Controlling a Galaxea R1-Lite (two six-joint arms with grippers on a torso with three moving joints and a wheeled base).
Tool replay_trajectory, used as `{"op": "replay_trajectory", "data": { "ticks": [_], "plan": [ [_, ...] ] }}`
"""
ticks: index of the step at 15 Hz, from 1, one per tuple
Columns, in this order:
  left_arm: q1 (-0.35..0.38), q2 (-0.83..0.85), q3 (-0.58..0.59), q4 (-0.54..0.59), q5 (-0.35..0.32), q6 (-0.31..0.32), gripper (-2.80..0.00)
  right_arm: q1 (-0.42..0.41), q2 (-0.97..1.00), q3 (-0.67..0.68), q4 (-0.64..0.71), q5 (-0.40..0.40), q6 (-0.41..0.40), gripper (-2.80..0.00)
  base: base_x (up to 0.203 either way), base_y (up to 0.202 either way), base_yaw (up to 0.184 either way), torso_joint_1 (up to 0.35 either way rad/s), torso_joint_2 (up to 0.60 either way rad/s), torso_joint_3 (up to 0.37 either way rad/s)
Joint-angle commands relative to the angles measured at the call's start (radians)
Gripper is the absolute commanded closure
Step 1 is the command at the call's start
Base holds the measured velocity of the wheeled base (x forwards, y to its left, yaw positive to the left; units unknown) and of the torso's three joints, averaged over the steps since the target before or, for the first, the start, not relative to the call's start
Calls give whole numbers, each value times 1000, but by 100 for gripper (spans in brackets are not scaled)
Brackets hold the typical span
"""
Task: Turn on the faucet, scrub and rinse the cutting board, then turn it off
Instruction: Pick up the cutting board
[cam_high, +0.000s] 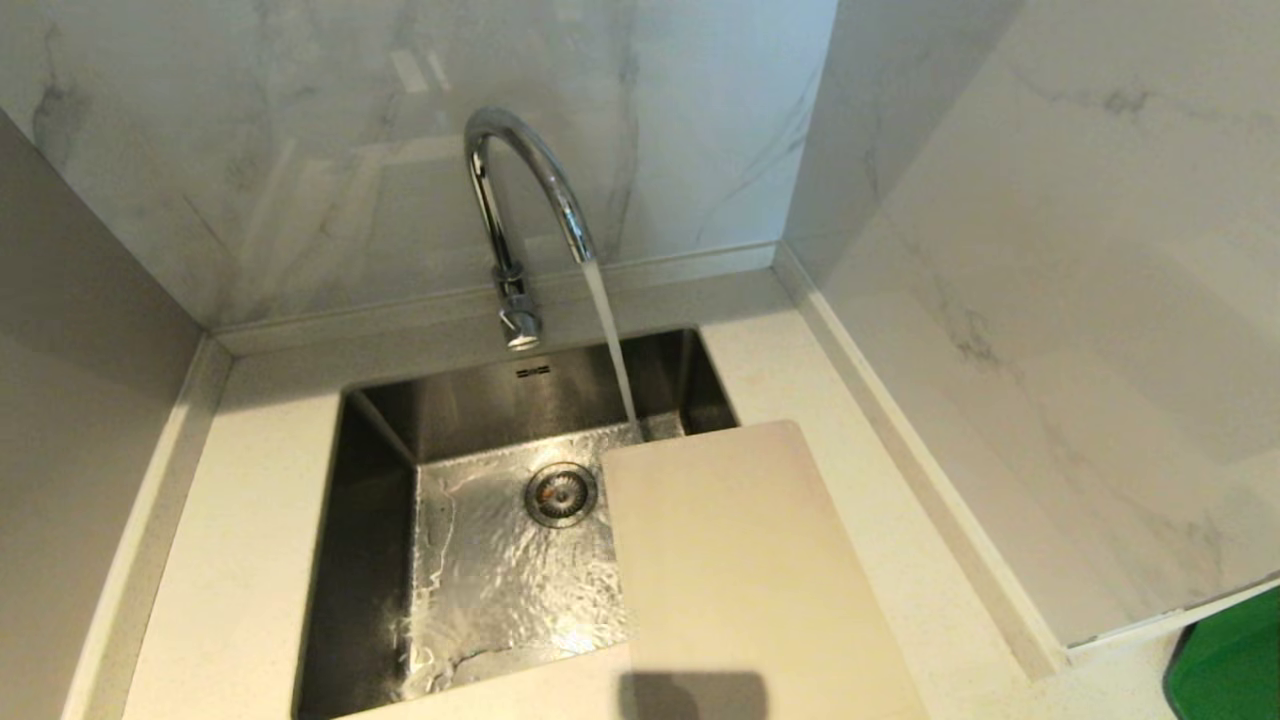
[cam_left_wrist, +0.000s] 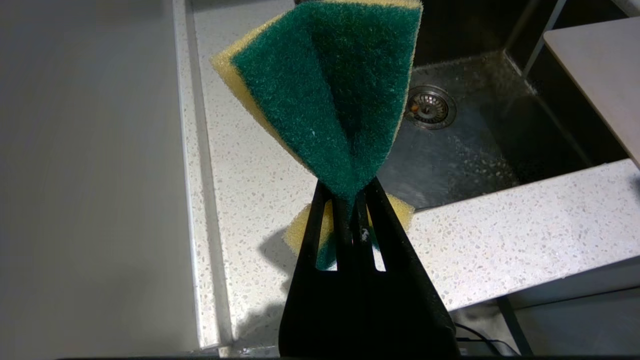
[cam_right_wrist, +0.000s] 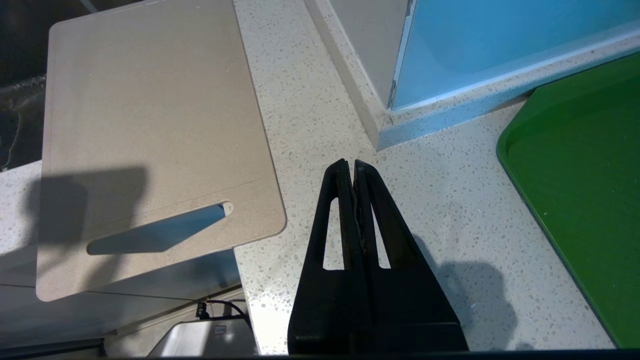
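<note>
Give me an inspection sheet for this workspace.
Surface: speckled white counter around steel sink, basin wet.
Job's things: faucet running; cutting board overhangs the sink's right edge and the counter's front, dry-looking.
Clutter: green tray at right.
Grippers: left gripper shut on sponge; right gripper shut, empty, over the counter.
Cables: black cable below the counter front.
Surroundings: marble-look walls.
</note>
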Motion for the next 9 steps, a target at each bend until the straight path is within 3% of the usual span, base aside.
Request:
{"op": "replay_trajectory", "data": {
  "ticks": [1, 9],
  "plan": [
    [0, 3, 0, 0, 1, -1, 0, 0, 0, 0, 1, 0, 0, 0, 0, 0, 0, 0, 0, 0],
    [0, 3, 0, 0, 1, -1, 0, 0, 0, 0, 1, 0, 0, 0, -187, 0, 6, -2, 2, 2]
  ]
}}
